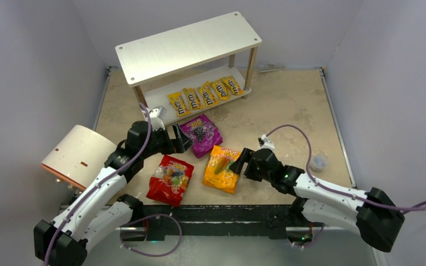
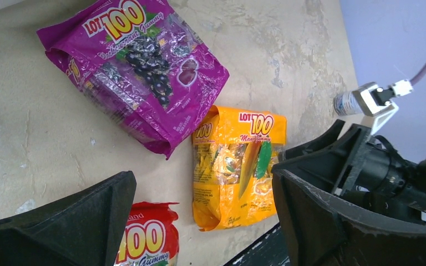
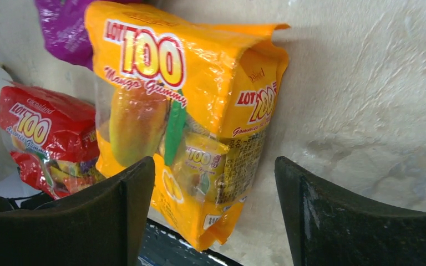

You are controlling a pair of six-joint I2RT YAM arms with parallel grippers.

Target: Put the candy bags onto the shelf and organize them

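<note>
The shelf [image 1: 188,44] stands at the back, with several yellow M&M's packets [image 1: 206,93] in a row on its lower board. Three pouches lie flat on the table in front of it: purple [image 1: 201,134], orange [image 1: 222,168] and red [image 1: 170,178]. My left gripper [image 1: 182,139] is open and empty beside the purple pouch's left edge. Its wrist view shows the purple [image 2: 138,72], orange [image 2: 238,166] and red [image 2: 144,238] pouches beyond the left gripper [image 2: 199,221]. My right gripper [image 1: 238,163] is open at the orange pouch's right edge. The pouch [image 3: 166,111] reaches between the right gripper's [image 3: 213,216] spread fingers.
A cream cylinder with an orange rim [image 1: 77,155] lies at the left table edge beside my left arm. A small round container [image 1: 318,162] sits at the right. The black front rail [image 1: 216,211] runs just below the red and orange pouches. Grey walls enclose the table.
</note>
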